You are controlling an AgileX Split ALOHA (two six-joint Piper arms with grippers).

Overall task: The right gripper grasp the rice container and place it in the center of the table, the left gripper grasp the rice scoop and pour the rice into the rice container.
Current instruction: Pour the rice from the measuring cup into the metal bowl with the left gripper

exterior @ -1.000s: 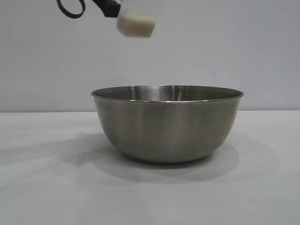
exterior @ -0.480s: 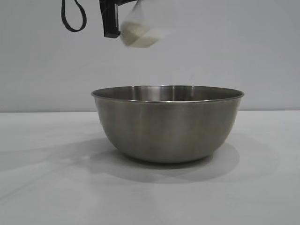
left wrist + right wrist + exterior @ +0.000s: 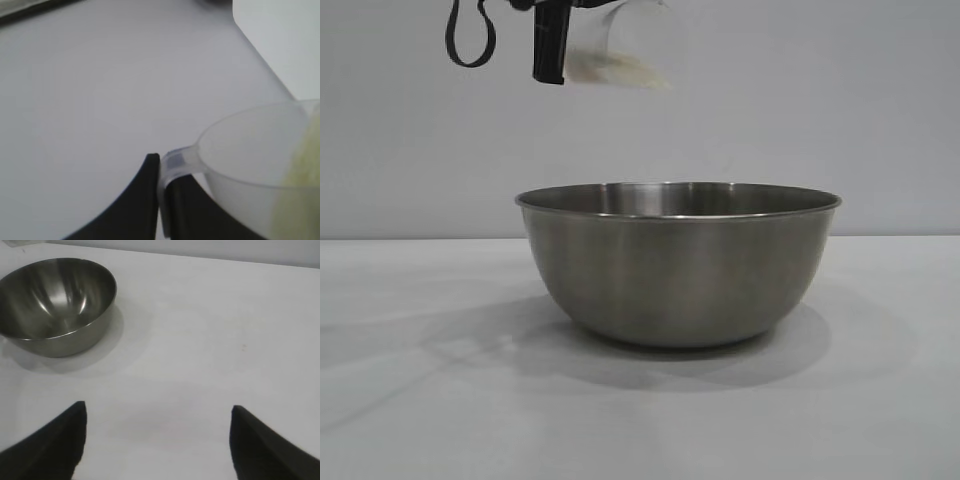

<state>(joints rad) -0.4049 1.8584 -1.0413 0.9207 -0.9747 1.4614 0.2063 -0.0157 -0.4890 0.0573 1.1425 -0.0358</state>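
Step in hand, by the look of it: pour phase. Rice container (image 3: 678,265) already set mid-frame on table (image 3: 420,400) in ext. view, upright, interior bare in R wrist view (image 3: 55,305).

L gripper (image 3: 550,50) at upper left of ext. frame, well above container's left rim, pinched shut on handle of rice scoop (image 3: 625,55); clamp on loop handle plain in L wrist view (image 3: 172,167). Scoop tipped on its side, mouth toward frame right; rice (image 3: 620,68) lying along lower wall, pale mass near lip. No grains seen falling or in bowl.

R gripper (image 3: 155,440) spread wide, empty, low in its own view, well apart from container; looked parked.

Next move, est.: more tilt, maybe shift over bowl centre so grains land inside.

Hard to tell: scoop translucent vs. grey wall, outline faint; top cut off by frame edge. L arm mostly out of frame. Rice amt unclear.
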